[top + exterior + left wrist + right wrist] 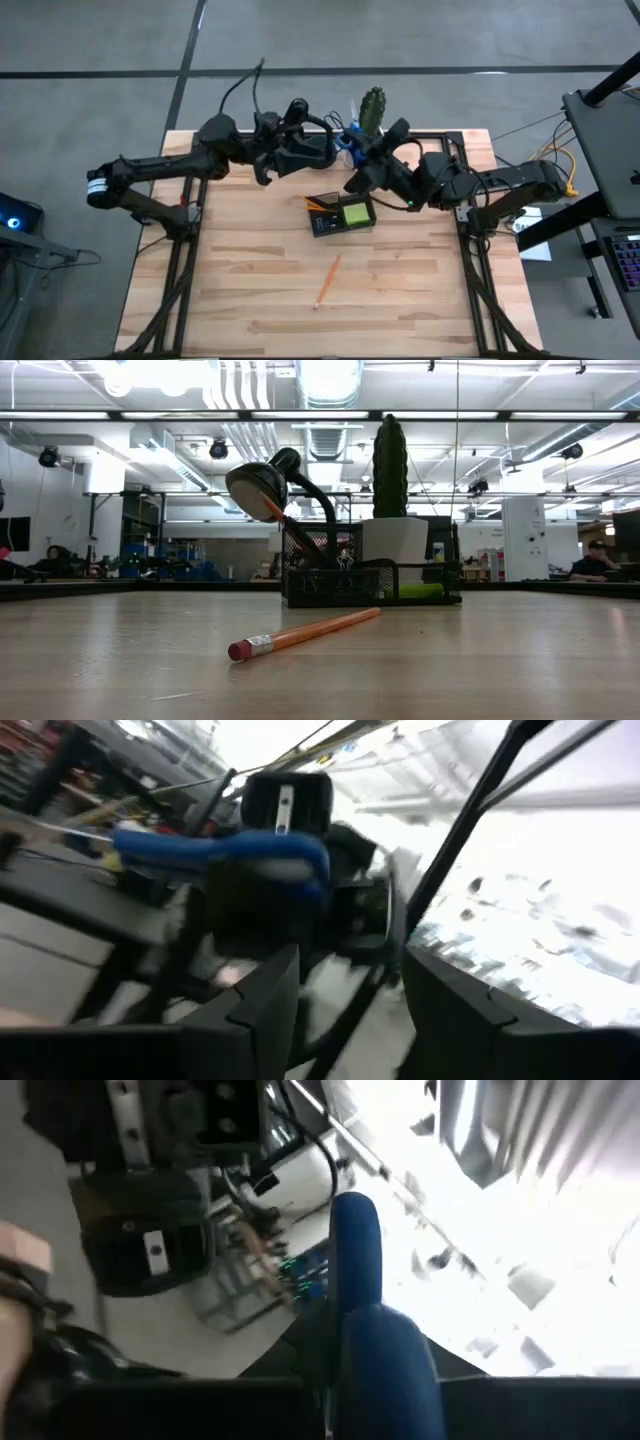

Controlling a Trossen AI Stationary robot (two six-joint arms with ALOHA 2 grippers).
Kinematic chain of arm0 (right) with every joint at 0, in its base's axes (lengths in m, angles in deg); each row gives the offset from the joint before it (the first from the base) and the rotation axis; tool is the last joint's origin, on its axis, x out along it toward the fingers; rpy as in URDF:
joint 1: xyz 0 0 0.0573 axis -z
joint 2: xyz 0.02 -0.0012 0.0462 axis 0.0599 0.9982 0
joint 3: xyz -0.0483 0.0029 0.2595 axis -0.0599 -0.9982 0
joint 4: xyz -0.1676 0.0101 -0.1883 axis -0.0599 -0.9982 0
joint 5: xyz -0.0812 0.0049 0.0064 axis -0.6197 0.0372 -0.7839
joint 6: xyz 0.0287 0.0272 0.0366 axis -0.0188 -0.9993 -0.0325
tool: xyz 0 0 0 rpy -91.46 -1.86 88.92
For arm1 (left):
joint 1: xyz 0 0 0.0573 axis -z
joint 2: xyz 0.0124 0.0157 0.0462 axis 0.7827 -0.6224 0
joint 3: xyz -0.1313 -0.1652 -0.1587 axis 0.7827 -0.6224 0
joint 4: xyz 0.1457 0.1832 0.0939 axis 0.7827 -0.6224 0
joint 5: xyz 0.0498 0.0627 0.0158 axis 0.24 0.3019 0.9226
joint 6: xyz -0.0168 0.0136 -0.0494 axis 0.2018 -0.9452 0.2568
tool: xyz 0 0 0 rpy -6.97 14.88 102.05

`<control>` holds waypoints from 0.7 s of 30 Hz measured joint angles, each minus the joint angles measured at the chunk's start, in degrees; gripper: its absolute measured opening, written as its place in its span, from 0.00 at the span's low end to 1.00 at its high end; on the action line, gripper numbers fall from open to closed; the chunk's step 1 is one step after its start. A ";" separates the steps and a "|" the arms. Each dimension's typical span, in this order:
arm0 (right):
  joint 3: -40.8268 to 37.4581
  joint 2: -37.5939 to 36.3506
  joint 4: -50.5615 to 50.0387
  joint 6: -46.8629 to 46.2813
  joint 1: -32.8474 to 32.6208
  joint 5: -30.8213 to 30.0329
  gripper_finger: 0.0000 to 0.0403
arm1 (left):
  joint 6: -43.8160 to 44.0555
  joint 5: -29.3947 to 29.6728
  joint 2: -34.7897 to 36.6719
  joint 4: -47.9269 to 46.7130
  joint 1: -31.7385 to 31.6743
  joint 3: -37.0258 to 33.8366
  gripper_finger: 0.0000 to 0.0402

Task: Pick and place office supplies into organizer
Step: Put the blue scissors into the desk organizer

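Right tool (345,1420): it is gripping the blue-handled scissors (372,1330) tight, the handle standing straight out ahead of its fingers, raised over the far edge of the worktop (250,300).
Left tool (345,1010): its fingers are standing apart with nothing between them, facing the scissors' blue handle just ahead; this looks like a hand-over, with the scissors passing to the right tool.
Why in the air: meeting above the worktop is keeping both arms off the cactus (373,105) just behind them.
Organizer (341,214): it is sitting below and nearer than the right tool, with the lime-green sticky pad (355,212) already inside.
Orange pencil (327,281): it is lying loose nearer still, well apart from both tools.
Room: open wood is lying all around the pencil; the far edge is looking crowded by the arms, the cactus and the desk lamp (262,485).
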 joint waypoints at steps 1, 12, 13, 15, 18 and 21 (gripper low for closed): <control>0.00 -0.42 -0.82 -3.22 0.00 -0.63 0.06 | -2.08 -0.03 0.54 -1.81 -0.34 0.00 0.41; 0.00 -3.94 -22.65 -52.08 2.39 8.47 0.06 | -16.79 0.60 6.69 -23.11 -2.09 0.07 0.41; 0.00 -3.94 -23.75 -54.24 2.79 9.44 0.06 | -17.37 0.87 7.29 -24.62 -2.11 0.07 0.41; 0.00 -3.94 -25.30 -58.85 3.47 10.94 0.06 | -19.05 1.57 8.73 -28.00 -2.11 0.07 0.41; 0.00 -3.94 -27.31 -66.84 4.88 15.90 0.06 | -21.80 4.50 10.77 -33.98 -2.11 0.07 0.41; 0.00 -3.82 -29.31 -74.69 6.32 20.15 0.06 | -23.92 8.14 12.89 -39.40 -2.11 0.04 0.41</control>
